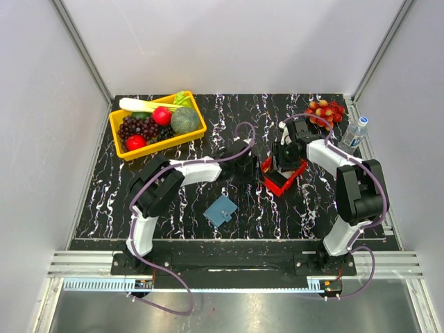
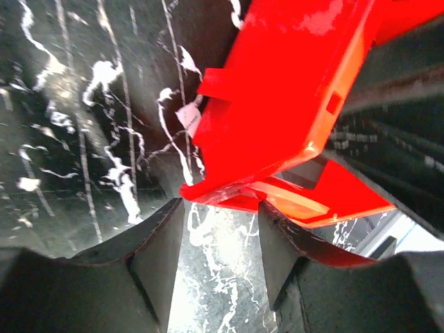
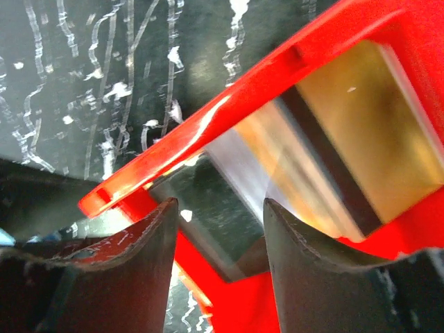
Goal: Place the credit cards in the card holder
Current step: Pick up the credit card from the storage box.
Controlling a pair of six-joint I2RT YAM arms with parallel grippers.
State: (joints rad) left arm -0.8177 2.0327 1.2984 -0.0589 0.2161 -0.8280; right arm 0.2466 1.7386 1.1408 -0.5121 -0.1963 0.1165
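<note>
Credit cards (image 3: pixel 361 132): we see a tan-gold one with a dark stripe beside a silvery one, in the red tray (image 3: pixel 208 132).
Card holder (image 1: pixel 220 210): steel-blue, flat on the table (image 1: pixel 277 215), well apart from both grippers.
Left gripper (image 2: pixel 218 215): fingers apart at the tray's edge; grip we cannot tell.
Right gripper (image 3: pixel 216 211): fingers apart, cards just beyond; pinch unclear.

Both arms (image 1: pixel 198 170) reaching inward, left fingers (image 2: pixel 156 257) parted, right fingers (image 3: pixel 305 270) perhaps gripping

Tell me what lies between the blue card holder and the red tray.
Nothing lies there: in the top external view, only bare black marbled tabletop separates the card holder from the red tray.
</note>
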